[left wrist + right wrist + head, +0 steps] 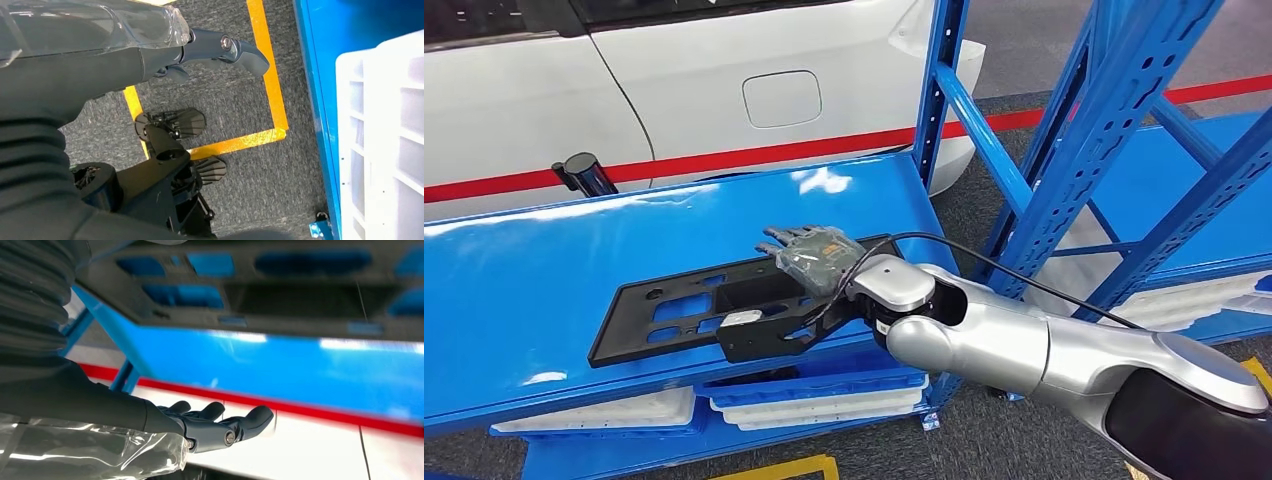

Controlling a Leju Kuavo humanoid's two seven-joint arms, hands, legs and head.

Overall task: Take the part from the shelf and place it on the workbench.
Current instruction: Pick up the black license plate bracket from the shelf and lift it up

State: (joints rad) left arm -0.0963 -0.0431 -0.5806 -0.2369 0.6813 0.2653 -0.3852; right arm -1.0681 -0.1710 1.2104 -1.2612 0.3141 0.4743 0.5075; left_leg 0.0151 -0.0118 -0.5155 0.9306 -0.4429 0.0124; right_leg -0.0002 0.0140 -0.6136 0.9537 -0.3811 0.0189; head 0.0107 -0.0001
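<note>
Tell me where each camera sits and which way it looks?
Head view: high on the robot, looking down at the black part on the blue shelf; right arm and right robot hand show.
Left wrist view: by the hanging left robot hand, facing the carpet; the robot's dark feet show.
Right wrist view: behind the right robot hand, facing the shelf.
Head and right wrist views share part and shelf.

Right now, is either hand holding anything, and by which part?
Nothing is held. The right hand lies flat, fingers spread, over the part. The left hand hangs empty.
</note>
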